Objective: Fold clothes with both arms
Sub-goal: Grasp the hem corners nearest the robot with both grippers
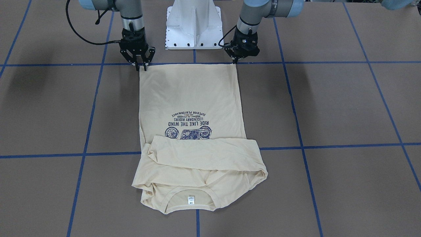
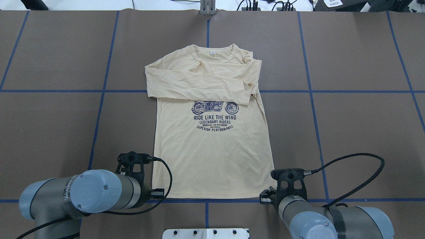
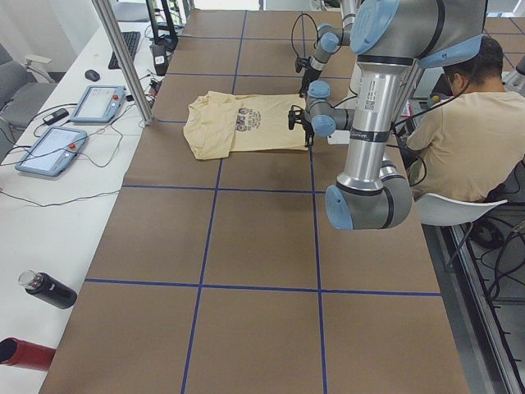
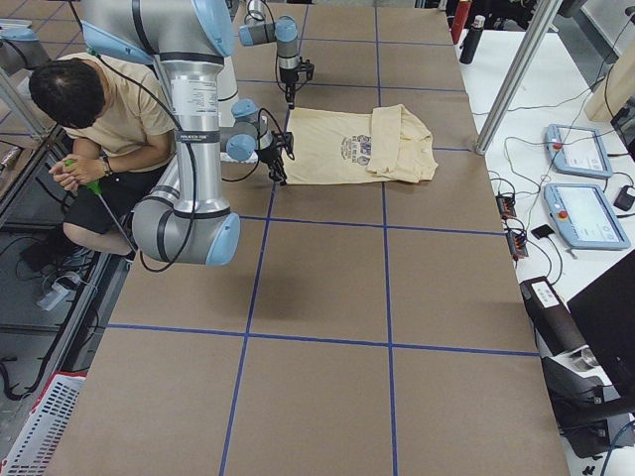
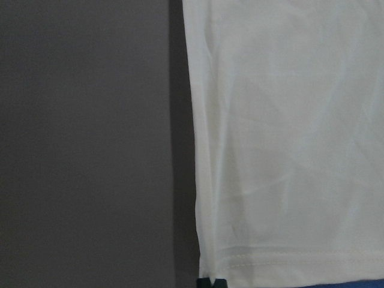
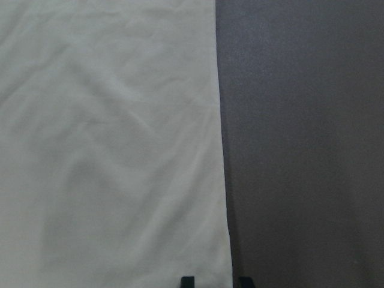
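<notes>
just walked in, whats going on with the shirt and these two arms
Two robot arms are folding a cream long-sleeved T-shirt that lies print-up on the table. Its sleeves are already folded across the chest. Each gripper is down at a hem corner. The left gripper looks pinched shut on its corner, and the right gripper has its fingers open, straddling the shirt's side edge. The hem is not yet lifted.

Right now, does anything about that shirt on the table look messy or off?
Nothing looks spilled or torn. The shirt lies flat, but the sleeves folded across its chest slant, hide the top of the motorcycle print, and bunch into wrinkles at one shoulder.
</notes>
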